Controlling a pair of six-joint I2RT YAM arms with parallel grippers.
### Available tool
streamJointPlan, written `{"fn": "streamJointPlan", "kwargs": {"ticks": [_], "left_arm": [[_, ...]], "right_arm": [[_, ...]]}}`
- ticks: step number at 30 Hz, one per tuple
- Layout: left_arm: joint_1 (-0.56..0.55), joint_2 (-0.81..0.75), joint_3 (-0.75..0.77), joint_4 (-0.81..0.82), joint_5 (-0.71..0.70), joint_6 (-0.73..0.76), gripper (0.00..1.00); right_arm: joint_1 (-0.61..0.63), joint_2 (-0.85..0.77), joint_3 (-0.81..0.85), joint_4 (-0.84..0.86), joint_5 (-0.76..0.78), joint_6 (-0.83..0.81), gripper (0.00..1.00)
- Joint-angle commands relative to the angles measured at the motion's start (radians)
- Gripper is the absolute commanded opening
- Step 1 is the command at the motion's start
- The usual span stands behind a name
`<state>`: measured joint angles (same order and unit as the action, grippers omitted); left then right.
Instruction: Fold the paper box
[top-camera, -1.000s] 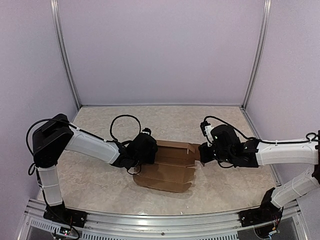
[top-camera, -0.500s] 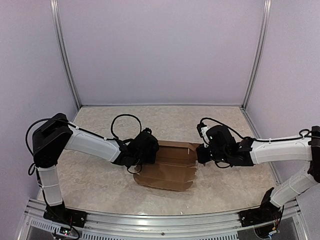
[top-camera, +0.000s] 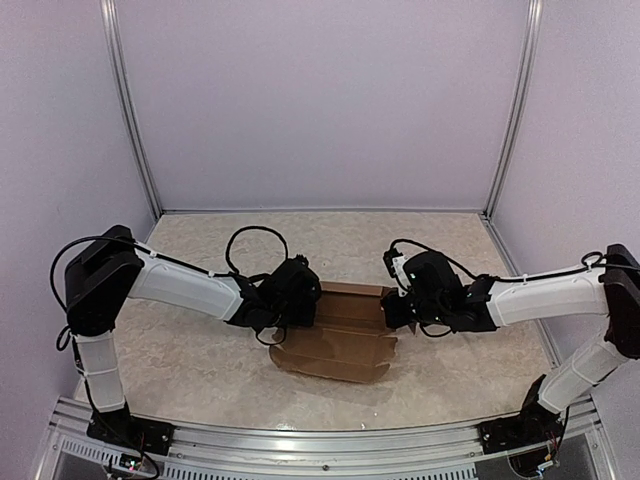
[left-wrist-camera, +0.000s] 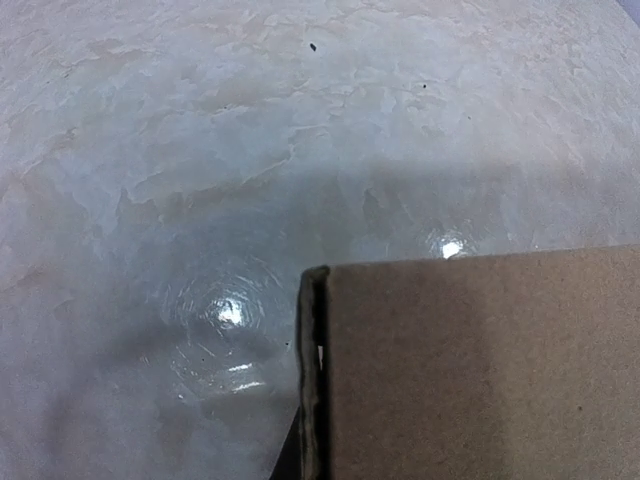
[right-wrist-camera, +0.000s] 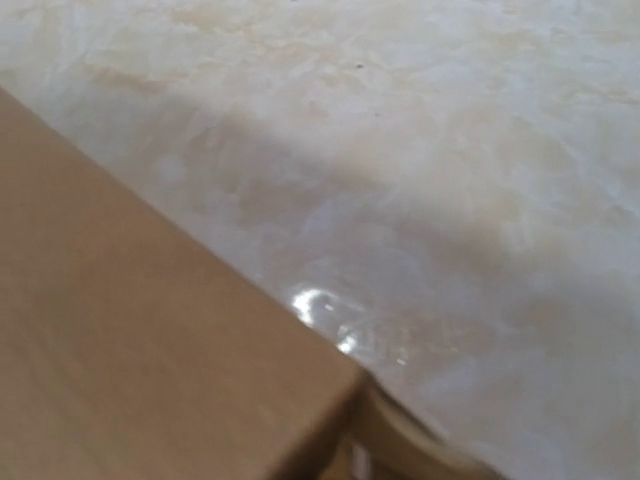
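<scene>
The brown paper box (top-camera: 335, 350) lies partly folded in the middle of the table, with its front flaps spread flat toward me. My left gripper (top-camera: 308, 302) is at the box's left end and appears shut on its raised panel. My right gripper (top-camera: 390, 308) is at the right end and appears shut on the same panel. In the left wrist view the cardboard (left-wrist-camera: 480, 370) fills the lower right and shows its doubled edge. In the right wrist view it (right-wrist-camera: 130, 330) fills the lower left, blurred. Neither gripper's fingers show in its wrist view.
The marbled tabletop (top-camera: 200, 360) lies around the box. Purple walls with metal posts (top-camera: 135, 150) close in the back and sides. An aluminium rail (top-camera: 300, 440) runs along the near edge. A black cable (top-camera: 245, 245) loops above the left wrist.
Both grippers have moved toward each other, the right one more, to the left. The box's back panel has narrowed between them and its right flap has shifted left.
</scene>
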<state>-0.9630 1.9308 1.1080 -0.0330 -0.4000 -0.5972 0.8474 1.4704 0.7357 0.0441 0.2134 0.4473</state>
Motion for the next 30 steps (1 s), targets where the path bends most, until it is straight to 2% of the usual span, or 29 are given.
{"fn": "streamJointPlan", "kwargs": {"ticks": [1, 16, 23, 30], "left_arm": [[-0.008, -0.003, 0.039, -0.015, 0.042, -0.011, 0.0], [-0.007, -0.012, 0.049, -0.004, 0.172, -0.053, 0.0], [0.007, -0.025, 0.033, 0.023, 0.212, -0.078, 0.0], [0.07, -0.029, -0.033, 0.154, 0.333, -0.14, 0.0]], "right_arm": [[-0.005, 0.023, 0.022, 0.072, -0.053, 0.038, 0.0], [-0.003, -0.021, 0.013, 0.255, -0.044, 0.087, 0.0], [0.002, -0.067, 0.012, 0.228, -0.024, 0.065, 0.0], [0.004, -0.118, 0.01, 0.143, 0.007, 0.036, 0.0]]}}
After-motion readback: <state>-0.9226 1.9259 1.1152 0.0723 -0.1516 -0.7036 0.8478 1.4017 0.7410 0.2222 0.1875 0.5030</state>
